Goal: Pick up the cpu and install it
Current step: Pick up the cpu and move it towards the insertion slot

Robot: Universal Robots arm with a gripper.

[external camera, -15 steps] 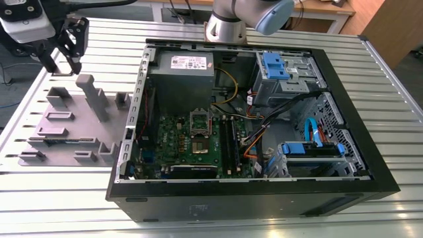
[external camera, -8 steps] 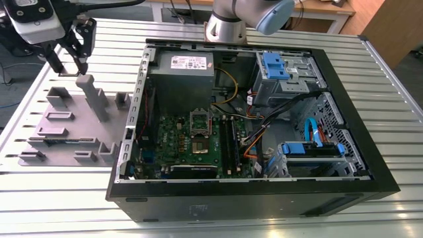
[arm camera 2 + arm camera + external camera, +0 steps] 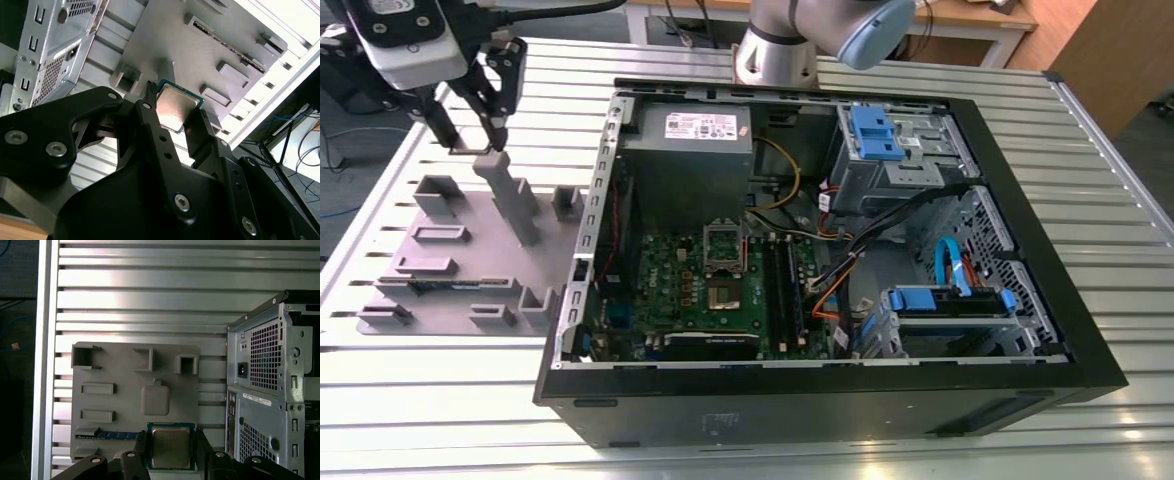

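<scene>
The cpu (image 3: 170, 446), a flat square chip with a pale metal top and green rim, sits between my two black fingers (image 3: 141, 446); its edges meet both of them. It also appears in the second wrist view as the cpu (image 3: 176, 107), held clear above the grey holder plate (image 3: 200, 55). In the exterior view my gripper (image 3: 470, 132) hangs over the far end of the holder plate (image 3: 460, 265), to the exterior view's left of the open PC case (image 3: 827, 395). The motherboard's socket (image 3: 724, 292) lies bare inside the case, with its dark frame (image 3: 724, 240) flipped up.
Grey stepped blocks (image 3: 507, 195) rise from the holder plate, one tall block right under the fingers. A memory stick (image 3: 107, 435) lies in a slot on the plate. The case wall (image 3: 270, 390) stands close beside the plate. Cables, drive bays and a power supply (image 3: 687, 135) crowd the case.
</scene>
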